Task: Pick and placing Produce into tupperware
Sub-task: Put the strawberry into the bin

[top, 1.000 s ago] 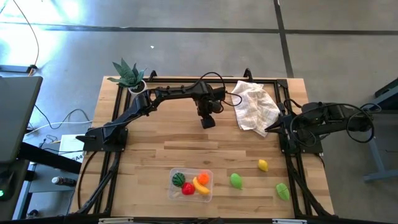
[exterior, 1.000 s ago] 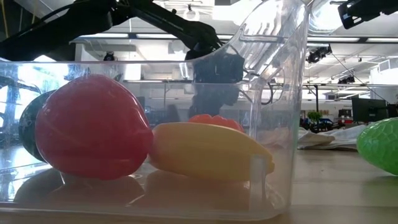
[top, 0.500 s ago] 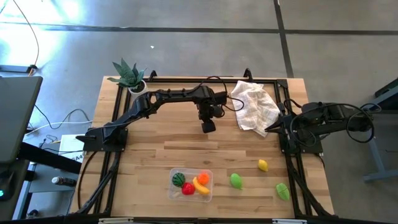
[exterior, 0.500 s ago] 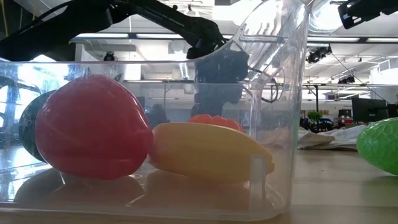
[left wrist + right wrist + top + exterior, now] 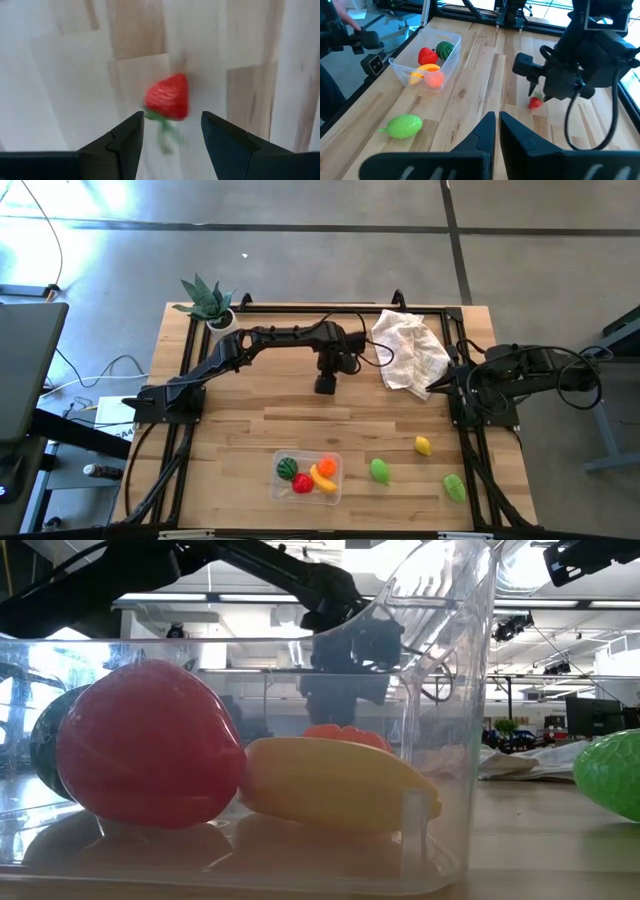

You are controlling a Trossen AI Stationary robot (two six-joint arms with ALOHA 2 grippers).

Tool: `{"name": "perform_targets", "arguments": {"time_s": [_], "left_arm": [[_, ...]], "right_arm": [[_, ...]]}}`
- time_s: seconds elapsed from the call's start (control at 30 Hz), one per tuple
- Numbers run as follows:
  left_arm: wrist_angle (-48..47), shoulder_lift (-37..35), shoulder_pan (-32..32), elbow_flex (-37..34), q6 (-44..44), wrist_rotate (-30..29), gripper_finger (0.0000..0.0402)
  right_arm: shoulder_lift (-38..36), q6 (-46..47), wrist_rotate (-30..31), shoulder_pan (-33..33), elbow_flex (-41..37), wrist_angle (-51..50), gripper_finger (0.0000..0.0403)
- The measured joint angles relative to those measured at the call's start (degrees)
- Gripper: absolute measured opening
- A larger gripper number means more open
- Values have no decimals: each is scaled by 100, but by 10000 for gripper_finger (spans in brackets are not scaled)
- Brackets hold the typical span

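The left end effector (image 5: 170, 137) hangs part open, holding nothing, above a glossy red strawberry (image 5: 168, 97) on the pale wooden bench (image 5: 240, 430), mid-far. The clear, round-cornered tupperware (image 5: 308, 476) sits near. The right end effector (image 5: 497, 131) is closed, empty

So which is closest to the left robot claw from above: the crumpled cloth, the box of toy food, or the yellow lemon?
From the left gripper in the high view:
1. Cloth, beside it toward the right arm.
2. Tupperware, at the near table edge.
3. Lemon, near the right arm's base.
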Motion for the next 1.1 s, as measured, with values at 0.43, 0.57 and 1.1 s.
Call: {"name": "perform_targets", "arguments": {"time_s": [0.43, 0.57, 1.1], "left_arm": [[83, 0, -4, 0, 1259, -348, 189], [94, 0, -8, 0, 1777, -346, 189], [-23, 0, -199, 0, 3701, -815, 189]], "right_arm": [[1, 0, 0, -1, 0, 0, 16], [2, 0, 1, 0, 0, 0, 16], [2, 0, 1, 0, 0, 2, 16]]}}
